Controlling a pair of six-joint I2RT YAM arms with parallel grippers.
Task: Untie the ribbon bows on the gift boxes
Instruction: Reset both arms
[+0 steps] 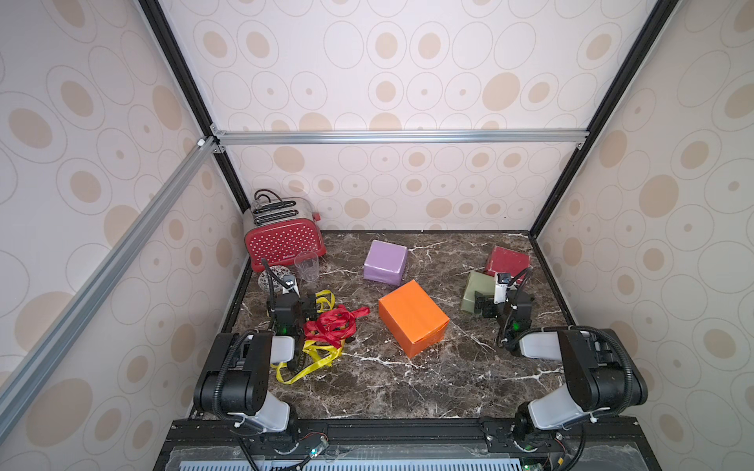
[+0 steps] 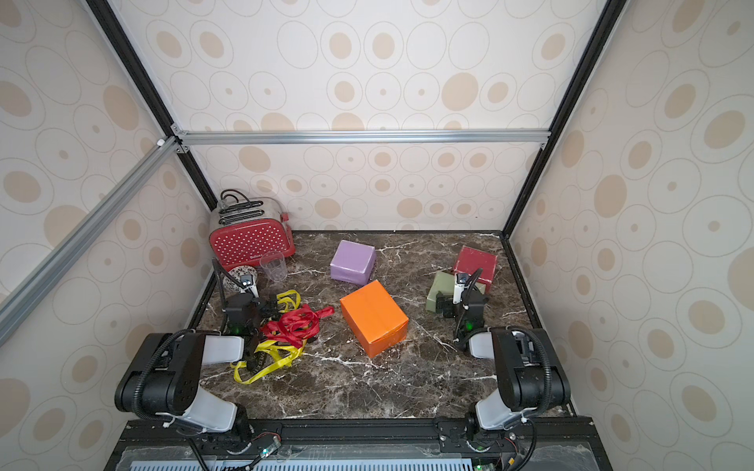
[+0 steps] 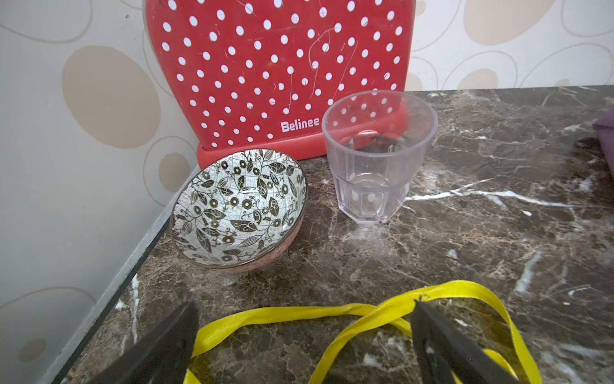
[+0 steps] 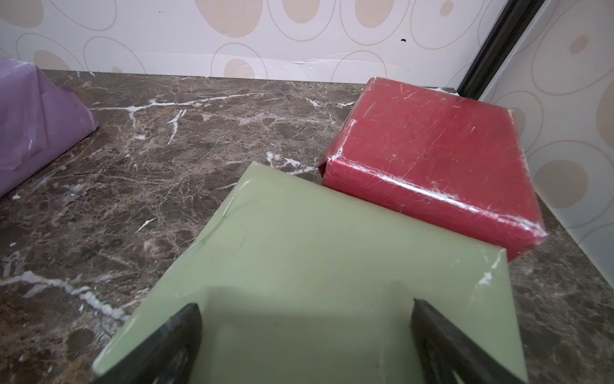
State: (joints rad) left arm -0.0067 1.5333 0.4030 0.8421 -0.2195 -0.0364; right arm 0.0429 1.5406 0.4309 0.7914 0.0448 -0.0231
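My left tool is spread wide and grasps nothing; one yellow ribbon lies loose on the worktop between its fingers. Just beside it lie a second yellow ribbon, one red ribbon and one black ribbon, four in all. My right tool, also spread and empty, hangs over the green box, with the dark red box just beyond. The lilac box and orange box lie between my tools, making four boxes.
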